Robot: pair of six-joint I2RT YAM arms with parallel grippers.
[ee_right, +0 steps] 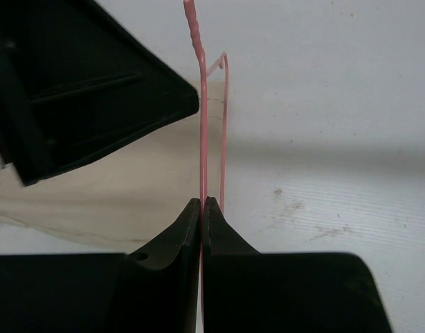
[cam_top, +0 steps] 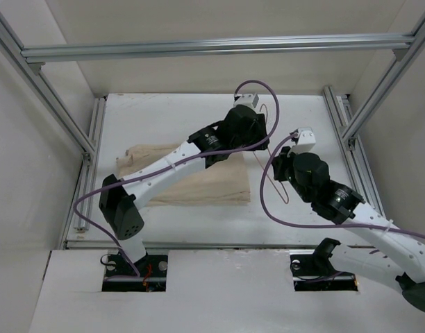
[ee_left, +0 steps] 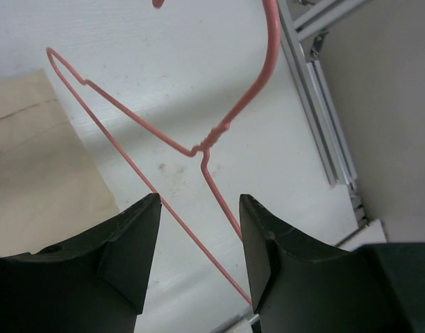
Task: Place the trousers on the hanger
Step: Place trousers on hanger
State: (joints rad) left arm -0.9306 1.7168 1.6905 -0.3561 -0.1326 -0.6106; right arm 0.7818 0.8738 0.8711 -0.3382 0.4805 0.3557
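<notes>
The pink wire hanger point(cam_top: 271, 179) stands held off the table at centre right. My right gripper point(ee_right: 203, 201) is shut on one of its wires, gripping the thin wire point(ee_right: 203, 139) between the pads; it shows in the top view point(cam_top: 282, 166) too. My left gripper point(ee_left: 200, 201) is open, its jaws on either side of two hanger wires point(ee_left: 129, 118) without closing on them; it shows in the top view point(cam_top: 247, 132) just left of the hanger. The beige trousers point(cam_top: 198, 184) lie flat on the table under the left arm, also at the left wrist view's left edge point(ee_left: 32, 173).
Aluminium frame rails point(cam_top: 341, 114) run along the table's right and left point(cam_top: 87, 152) sides and overhead. Purple cables point(cam_top: 268, 201) loop off both wrists. The left gripper's black body point(ee_right: 80, 90) fills the right wrist view's upper left. The white table point(cam_top: 164, 111) extends behind.
</notes>
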